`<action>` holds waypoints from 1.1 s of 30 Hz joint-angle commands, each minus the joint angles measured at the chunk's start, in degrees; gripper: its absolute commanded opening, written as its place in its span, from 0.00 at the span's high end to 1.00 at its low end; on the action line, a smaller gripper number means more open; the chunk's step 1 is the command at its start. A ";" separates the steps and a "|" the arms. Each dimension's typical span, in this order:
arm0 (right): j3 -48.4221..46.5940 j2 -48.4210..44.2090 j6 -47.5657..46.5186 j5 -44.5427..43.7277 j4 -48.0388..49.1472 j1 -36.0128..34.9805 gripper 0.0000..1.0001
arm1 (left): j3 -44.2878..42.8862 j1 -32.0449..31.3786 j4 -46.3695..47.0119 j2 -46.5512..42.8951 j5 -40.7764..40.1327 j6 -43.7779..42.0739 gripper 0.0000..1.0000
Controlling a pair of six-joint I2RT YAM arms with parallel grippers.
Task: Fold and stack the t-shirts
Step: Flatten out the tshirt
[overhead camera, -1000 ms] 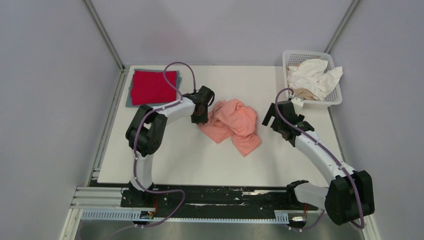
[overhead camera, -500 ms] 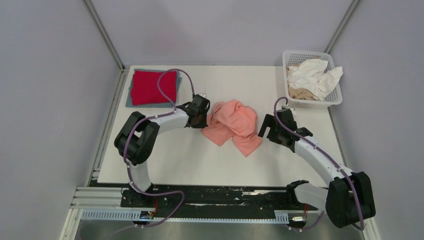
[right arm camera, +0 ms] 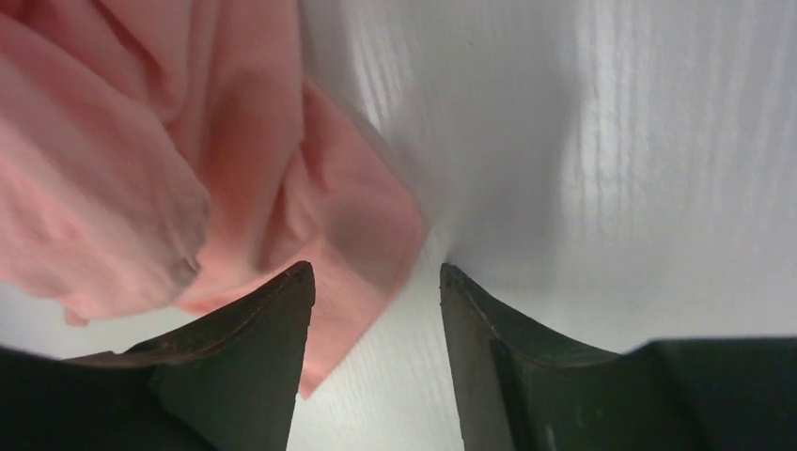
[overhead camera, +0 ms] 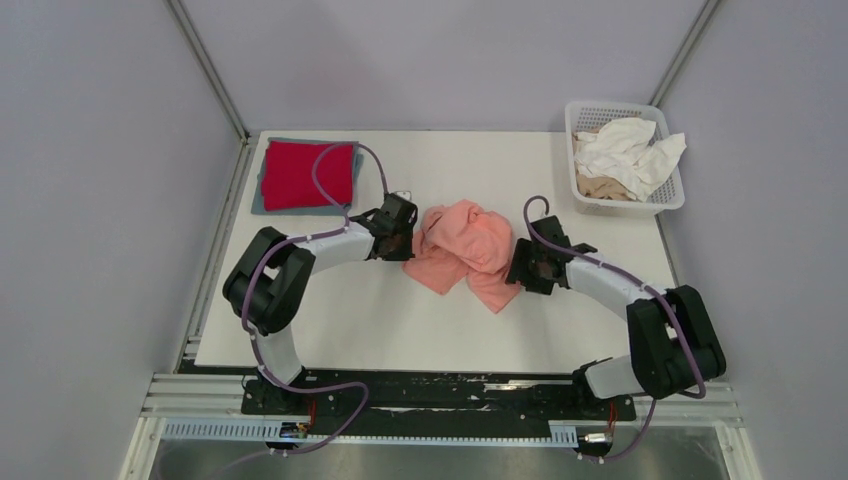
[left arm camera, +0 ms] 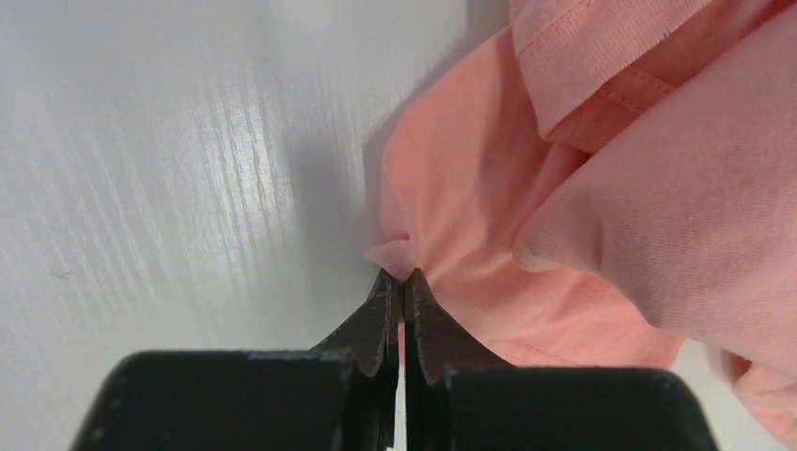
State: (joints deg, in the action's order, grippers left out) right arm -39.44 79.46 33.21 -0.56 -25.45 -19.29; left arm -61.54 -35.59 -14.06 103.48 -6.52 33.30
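Bench on which we see the left hand clamped on an edge of the crumpled salmon-pink t-shirt, the right hand standing apart astride a corner at its other side.

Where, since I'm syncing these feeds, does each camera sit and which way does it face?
Top external: above and behind the robot, looking down at the table; left arm and right arm show.
Left wrist: on the left arm, looking along the left gripper, pinched on the salmon-pink t-shirt.
Right wrist: on the right arm, looking down past the open right gripper at the shirt's edge.
All three share that t-shirt.
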 commanded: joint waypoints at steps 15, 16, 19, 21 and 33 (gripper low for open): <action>-13.04 -9.64 -2.95 -23.59 1.47 0.57 1.00 | 2.35 13.67 0.26 -20.80 -5.56 1.39 1.00; -13.90 -11.59 -4.19 -25.76 1.42 0.73 1.00 | 2.10 13.79 -0.22 -22.37 -9.06 0.49 1.00; -16.58 -17.37 -7.42 -30.07 1.47 1.05 1.00 | 0.03 13.80 -1.40 -30.36 -15.81 -2.06 1.00; -18.48 -21.43 -9.16 -32.47 1.47 1.29 1.00 | -1.17 13.80 -1.61 -35.18 -18.92 -3.42 1.00; -32.66 -35.44 -12.62 -17.17 3.30 1.48 1.00 | -9.43 13.82 0.08 -58.71 -11.31 -8.57 1.00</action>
State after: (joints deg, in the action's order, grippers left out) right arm -67.35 47.18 21.82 -22.00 -24.53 -17.93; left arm -66.52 -21.89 -15.79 47.81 -19.77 27.55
